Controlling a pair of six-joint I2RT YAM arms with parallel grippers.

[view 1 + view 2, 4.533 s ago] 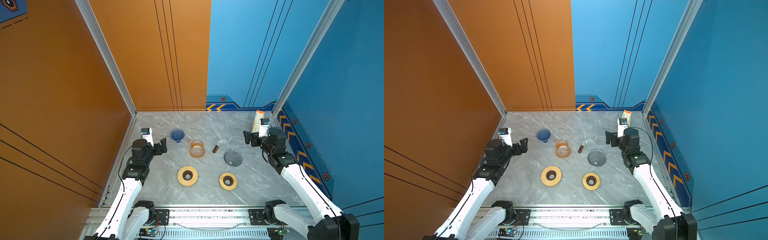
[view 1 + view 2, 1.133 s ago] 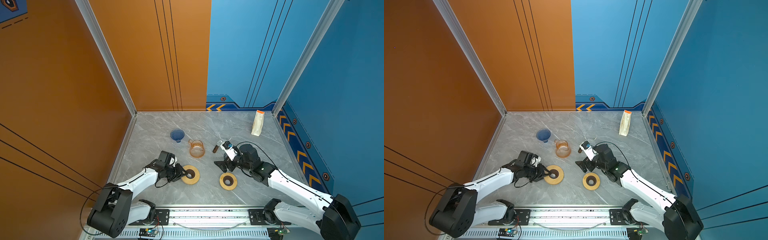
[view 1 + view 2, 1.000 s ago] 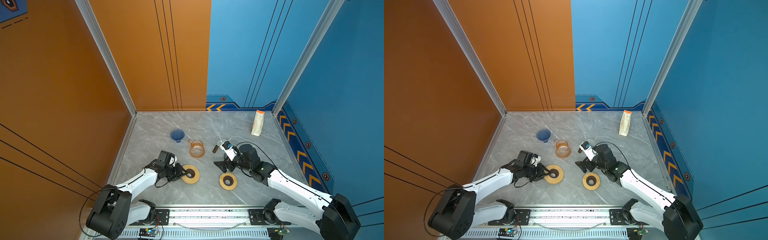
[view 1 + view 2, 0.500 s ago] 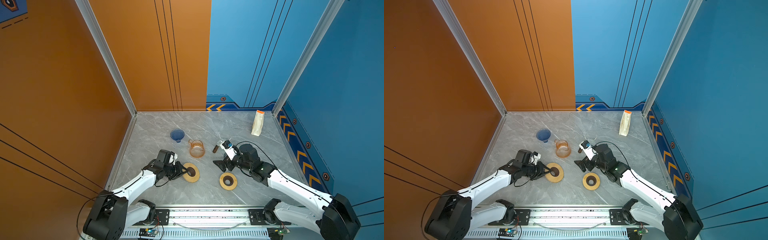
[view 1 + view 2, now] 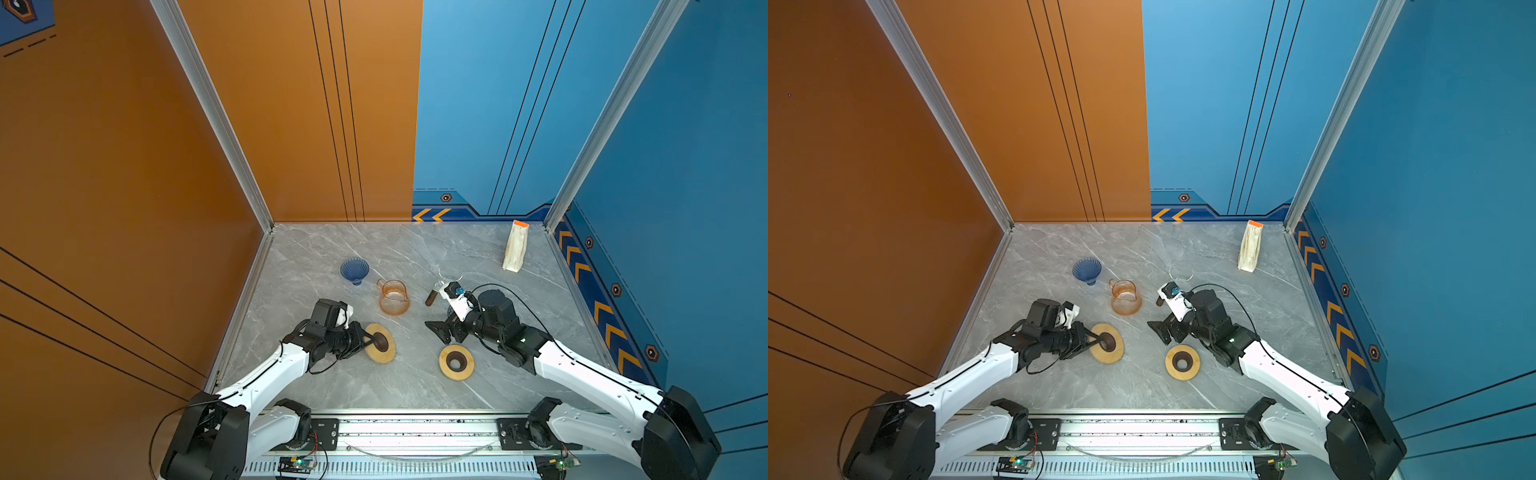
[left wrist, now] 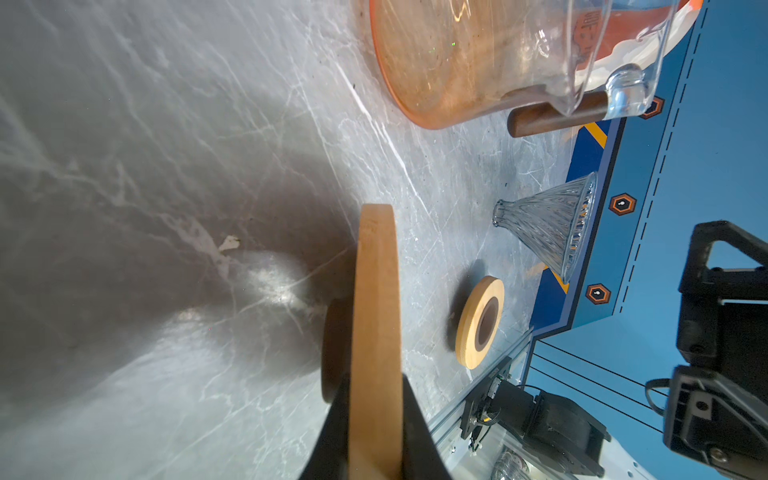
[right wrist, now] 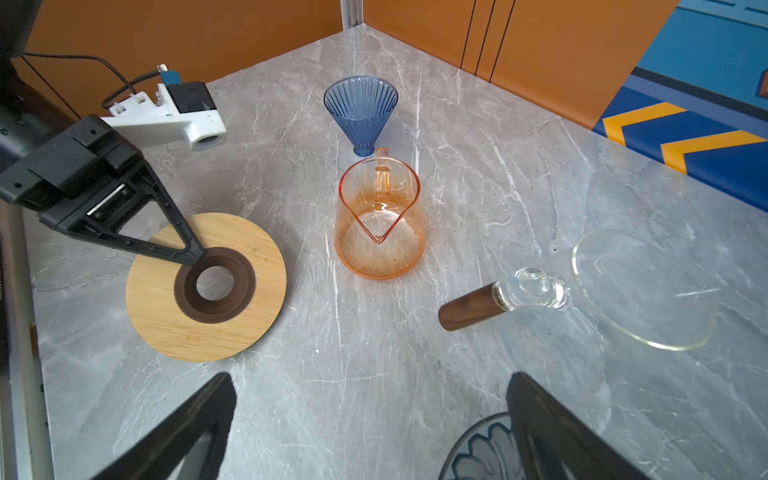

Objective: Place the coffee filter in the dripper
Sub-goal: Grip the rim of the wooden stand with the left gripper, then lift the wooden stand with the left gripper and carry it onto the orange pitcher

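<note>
**Ana:** Start at the rail and work back. What does each arm have?

**Ben:** Nearest, the loose ring (image 5: 456, 362) lies flat on the worktop (image 5: 316, 249) with nothing touching it. Just beyond it, the left fingers (image 6: 419, 449) are clamped on the rim of the held ring (image 5: 380, 343), which looks tipped up at the gripped side. The right fingers (image 7: 552, 436) are spread wide with nothing between them, poised over the grey dripper (image 6: 548, 228).

**Ana:** So how should this step be done well?

**Ben:** My guess is that the ring is meant as the dripper's seat. A thin disc pinched at one edge can swing, so I'd lift it clear before moving sideways. I'd level it before setting it on the orange pitcher (image 5: 394, 297). The right arm should drop straight down and close gently, because ribbed glass can slip.

**Ana:** And the filter?

**Ben:** It hasn't been touched. The blue dripper (image 5: 354, 270) stands upright farther back. What I take for the filter packet (image 5: 515, 247) stands near the far corner, well apart from both arms.
</note>
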